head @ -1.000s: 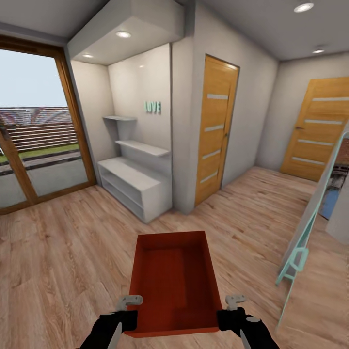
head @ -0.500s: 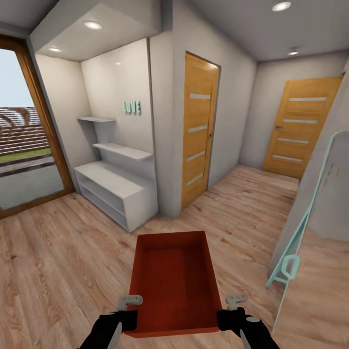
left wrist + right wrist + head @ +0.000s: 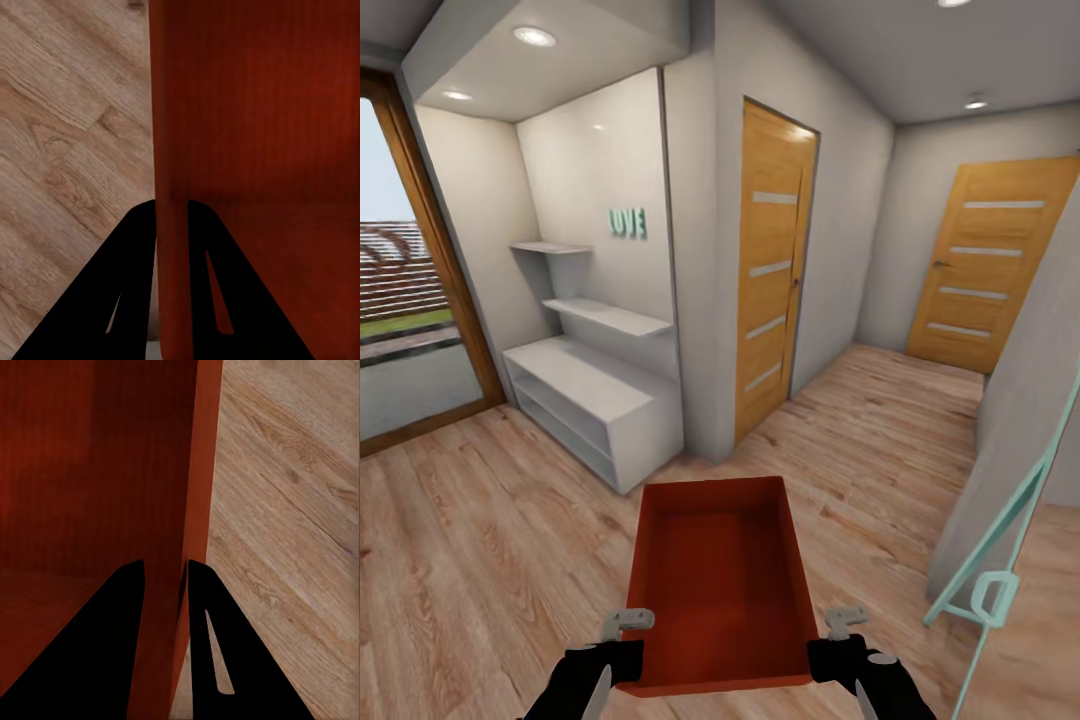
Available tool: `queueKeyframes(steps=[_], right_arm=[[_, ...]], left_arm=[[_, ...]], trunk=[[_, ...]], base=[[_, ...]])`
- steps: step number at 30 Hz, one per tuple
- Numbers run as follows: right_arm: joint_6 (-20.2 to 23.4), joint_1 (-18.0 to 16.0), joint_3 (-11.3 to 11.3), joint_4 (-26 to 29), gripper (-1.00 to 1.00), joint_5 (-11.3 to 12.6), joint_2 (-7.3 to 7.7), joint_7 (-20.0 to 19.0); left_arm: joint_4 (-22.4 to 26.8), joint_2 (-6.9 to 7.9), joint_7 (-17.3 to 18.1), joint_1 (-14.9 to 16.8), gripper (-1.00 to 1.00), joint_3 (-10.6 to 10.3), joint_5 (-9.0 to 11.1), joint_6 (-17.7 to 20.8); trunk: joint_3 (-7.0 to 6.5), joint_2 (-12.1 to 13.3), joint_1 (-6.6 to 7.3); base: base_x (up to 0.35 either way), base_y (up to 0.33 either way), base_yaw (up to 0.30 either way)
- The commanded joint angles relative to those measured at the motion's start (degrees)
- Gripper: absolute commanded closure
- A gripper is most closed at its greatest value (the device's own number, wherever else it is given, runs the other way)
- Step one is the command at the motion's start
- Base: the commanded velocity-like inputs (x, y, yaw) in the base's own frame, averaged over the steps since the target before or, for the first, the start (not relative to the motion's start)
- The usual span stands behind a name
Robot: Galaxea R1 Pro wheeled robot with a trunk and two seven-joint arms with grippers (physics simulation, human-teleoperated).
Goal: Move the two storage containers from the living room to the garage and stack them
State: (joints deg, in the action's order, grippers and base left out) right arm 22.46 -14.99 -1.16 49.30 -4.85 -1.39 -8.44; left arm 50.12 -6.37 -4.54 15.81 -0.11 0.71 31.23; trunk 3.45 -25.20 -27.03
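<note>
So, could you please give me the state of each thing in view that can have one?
Container: empty, carried level above the wood floor, held by both side walls.
Left gripper: shut on the container's wall.
Right gripper: shut on the container's opposite wall.
Near door: closed.
Far door: closed.
Ceiling lights: on.
Shelves: bare.

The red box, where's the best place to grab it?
Best by its two long side walls, one claw from each side. The red box has thin, straight walls and no handles, so each wall fits between fingers. The left claw and right claw pinch them that way.
</note>
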Motion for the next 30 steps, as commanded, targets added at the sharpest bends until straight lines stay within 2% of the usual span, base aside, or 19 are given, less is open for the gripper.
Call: queueKeyframes(steps=[1, 20, 30], right_arm=[[0.48, -0.04, 0.11, 0.01, 1.0, 0.72, -2.05, -0.97], [0.48, -0.04, 0.11, 0.01, 1.0, 0.72, -2.04, -0.99], [0.48, -0.04, 0.11, 0.01, 1.0, 0.72, -2.06, -0.97]], left_arm=[[0.15, -0.07, -0.47, 0.01, 1.0, -0.15, -1.5, 0.15], [0.15, -0.06, -0.47, 0.01, 1.0, -0.15, -1.5, 0.15], [0.15, -0.06, -0.47, 0.01, 1.0, -0.15, -1.5, 0.06]], trunk=[[0.12, -0.12, -0.07], [0.12, -0.12, -0.07], [0.12, -0.12, -0.07]], base=[[0.325, 0.013, -0.033], [0.325, 0.093, -0.254], [0.325, 0.113, -0.026]])
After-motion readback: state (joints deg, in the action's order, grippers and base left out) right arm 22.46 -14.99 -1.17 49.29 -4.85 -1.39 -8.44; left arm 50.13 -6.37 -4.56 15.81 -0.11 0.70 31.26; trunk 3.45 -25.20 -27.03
